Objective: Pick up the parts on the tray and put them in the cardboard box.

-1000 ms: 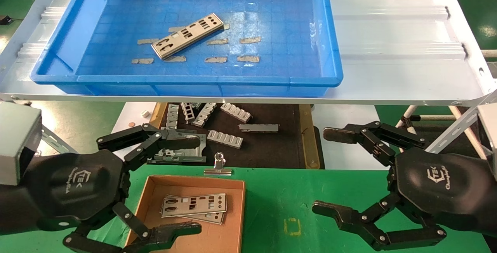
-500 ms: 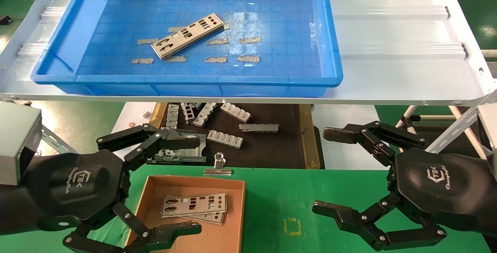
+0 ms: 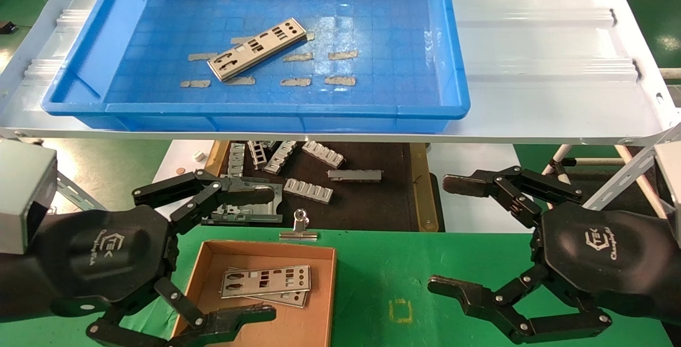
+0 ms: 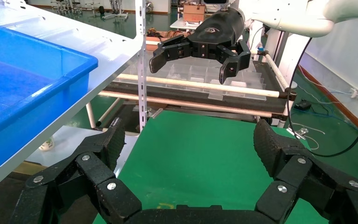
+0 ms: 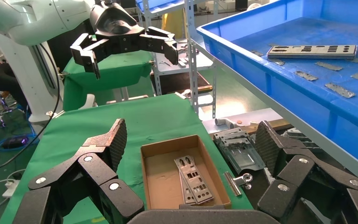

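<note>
One thin silver plate [image 3: 257, 49], punched with round and rectangular holes, is lying slanted on the grid floor of the blue plastic tray [image 3: 447, 70], among grey tape patches and well apart from every wall. Two more plates [image 3: 266, 284] are lying stacked inside the shallow brown cardboard box [image 3: 205, 262] on the green table [image 3: 404, 272]. The left gripper [image 3: 247, 254] is hovering above the box's left side with its fingers spread wide, holding nothing. The right gripper [image 3: 452, 235] is hanging over bare green surface, also spread wide and holding nothing. A metal binder clip [image 3: 299, 227] is lying just behind the box.
</note>
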